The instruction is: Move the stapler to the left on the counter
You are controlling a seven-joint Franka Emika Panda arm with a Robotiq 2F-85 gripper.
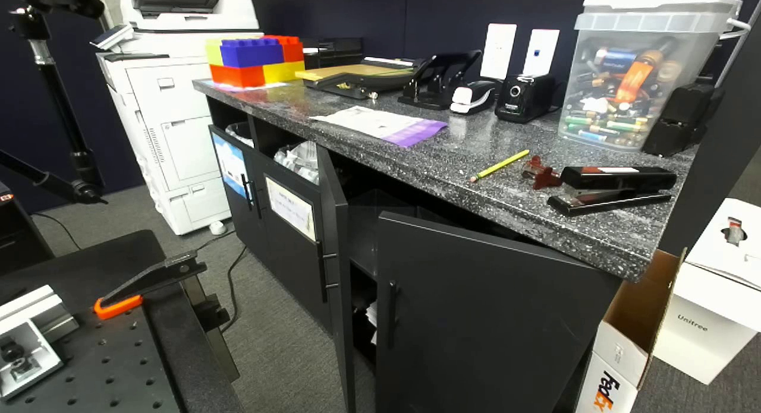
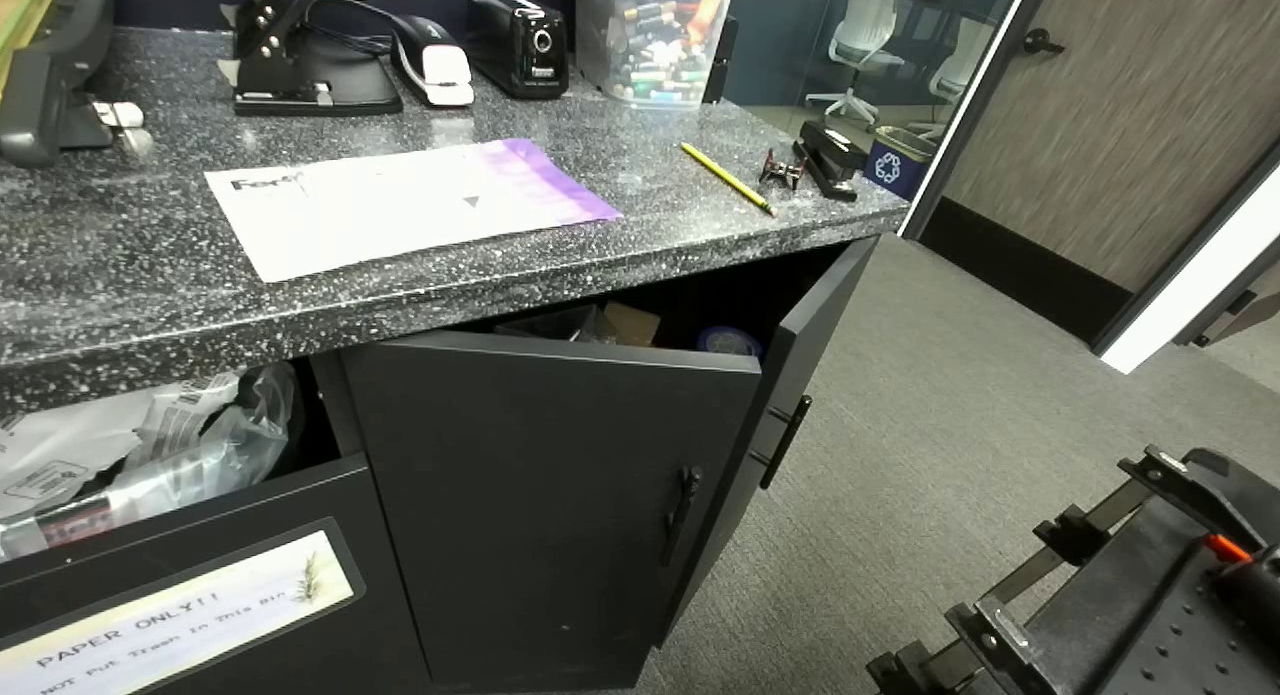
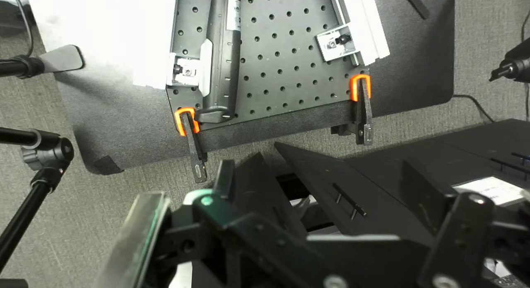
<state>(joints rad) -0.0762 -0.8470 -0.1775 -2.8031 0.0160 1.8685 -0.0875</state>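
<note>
Your fingers (image 3: 138, 234) come closest, standing wide apart in the wrist view and gripping nothing. Past their tips you see the cabinet doors (image 3: 323, 176), two of them ajar, then the perforated plate (image 3: 285, 43); neither exterior view catches the fingers, so I judge the whole reach to be ahead of you. On the table (image 1: 487, 136), the stapler (image 1: 618, 178) sits near the right-hand end in both exterior views, just beside the reddish-brown item (image 1: 545, 176); whether those two touch I can't tell. A pencil (image 1: 500, 166) lies left of the item, and further left a white-and-purple sheet (image 1: 380, 125).

Come in from above, and turn your fingers so they straddle the slim top arm crosswise. Go low enough to take the base too, as the hinge would likely swing under a top-only grip. Then lift rather than drag: a slide left would probably plough the item and pencil along. Lower it flat, and let go only once the base is fully down
</note>
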